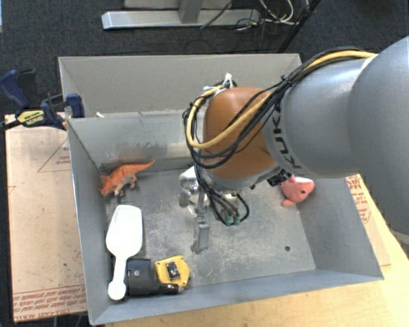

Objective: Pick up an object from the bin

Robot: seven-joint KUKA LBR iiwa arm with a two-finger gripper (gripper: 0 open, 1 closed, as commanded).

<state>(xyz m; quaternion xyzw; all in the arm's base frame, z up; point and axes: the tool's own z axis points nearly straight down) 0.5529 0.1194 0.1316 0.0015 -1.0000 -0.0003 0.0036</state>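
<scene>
Nearest, by the front wall, lie a yellow-and-black tape measure and a white scoop. My gripper hangs over bare floor in the middle of the bin, farther back than the tape measure; whether it is spread or pressed together I cannot tell. Farther back are an orange dinosaur and a pink toy.

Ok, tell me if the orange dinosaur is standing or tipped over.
Tipped. The dinosaur lies on its side in the bin, far left, full profile, legs and tail showing from above.
</scene>
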